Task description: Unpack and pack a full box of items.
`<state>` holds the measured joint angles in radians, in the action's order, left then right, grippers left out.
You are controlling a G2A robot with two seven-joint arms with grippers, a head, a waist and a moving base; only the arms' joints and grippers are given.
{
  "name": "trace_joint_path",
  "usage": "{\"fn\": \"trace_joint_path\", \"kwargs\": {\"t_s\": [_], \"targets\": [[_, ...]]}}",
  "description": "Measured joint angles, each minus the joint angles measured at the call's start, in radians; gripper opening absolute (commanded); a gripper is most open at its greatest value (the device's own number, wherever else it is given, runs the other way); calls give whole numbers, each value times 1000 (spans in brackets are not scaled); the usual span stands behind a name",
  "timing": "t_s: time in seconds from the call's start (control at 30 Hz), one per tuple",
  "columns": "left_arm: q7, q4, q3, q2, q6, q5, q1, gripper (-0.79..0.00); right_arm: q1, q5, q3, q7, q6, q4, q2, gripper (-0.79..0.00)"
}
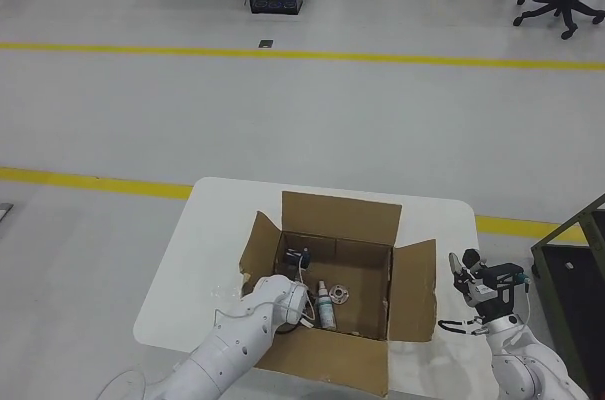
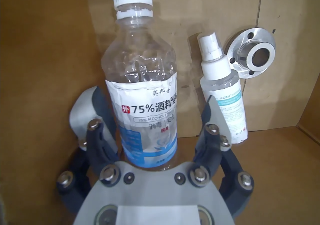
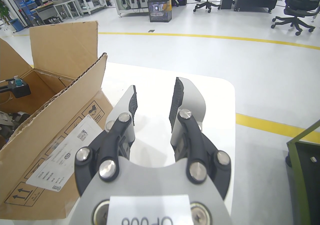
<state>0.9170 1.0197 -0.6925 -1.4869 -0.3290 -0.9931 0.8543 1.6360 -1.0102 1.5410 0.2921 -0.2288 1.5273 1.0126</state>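
- The white counter (image 1: 212, 250) carries the whole job, with bare surface to the left and right of the box, likely so unpacked items have somewhere to land.
- The cardboard box (image 1: 337, 215) sits in the middle of the counter with all four flaps folded outward, which keeps its mouth clear for an arm to go in from above.
- The left tool (image 2: 147, 100) is down inside the box, spread wide with one finger on each side of the big bottle. The finger (image 2: 212, 115) next to the spray bottle stands off from the big bottle with a visible gap, so nothing is gripped yet. It looks lined up to close across the label.
- The right tool (image 3: 156, 90) hangs over the bare counter just outside the box's right flap, half spread and holding nothing. It seems parked there to stay out of the other arm's way.
- The big clear bottle (image 2: 141, 80) with a white cap is in the box close to a side wall, between the left tool's fingers.
- The small spray bottle (image 2: 222, 90) lies just beside the big one, pointing the same way.
- The metal flange (image 2: 252, 54) rests by the spray bottle's nozzle end.
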Motion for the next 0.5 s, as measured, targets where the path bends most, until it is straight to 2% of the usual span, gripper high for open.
{"fn": "trace_joint_path", "kwargs": {"t_s": [0.13,0.2,0.27,0.37,0.4,0.47,0.5], "targets": [[1,-5,-6,-3,2,-4,4,-12,0,0,0,0,0,0,0,-456],[2,-6,-9,-4,3,-6,5,-89,0,0,0,0,0,0,0,-453],[2,-9,-11,-5,3,-10,7,-108,0,0,0,0,0,0,0,-449],[3,-13,-14,-7,5,-16,9,-271,0,0,0,0,0,0,0,-437],[3,-14,-15,-8,6,-18,10,-376,0,0,0,0,0,0,0,-431],[1,-18,-18,-10,7,-20,11,-416,0,0,0,0,0,0,0,-425],[0,-20,-19,-10,7,-21,11,-465,0,0,0,0,0,0,0,-422]]}}
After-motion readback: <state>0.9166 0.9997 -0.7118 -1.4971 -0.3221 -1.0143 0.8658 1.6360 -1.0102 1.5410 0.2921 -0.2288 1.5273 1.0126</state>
